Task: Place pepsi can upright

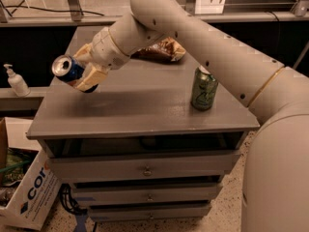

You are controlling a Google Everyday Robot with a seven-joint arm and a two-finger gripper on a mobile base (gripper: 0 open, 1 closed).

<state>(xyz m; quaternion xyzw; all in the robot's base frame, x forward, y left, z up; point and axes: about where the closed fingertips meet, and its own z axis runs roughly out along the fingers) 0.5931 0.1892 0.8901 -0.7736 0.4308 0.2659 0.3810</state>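
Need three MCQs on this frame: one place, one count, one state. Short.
1. Where on the grey cabinet top does the green aluminium can stand? A. left edge B. right side C. back middle
2. How many drink cans show? A. one B. two C. three
3. How is the blue aluminium pepsi can? A. upright on the top B. lying on the top C. held tilted in the gripper
Key: 1 B, near the right edge. 2 B, one green, one blue. 3 C, the gripper clamps it above the top's left edge.
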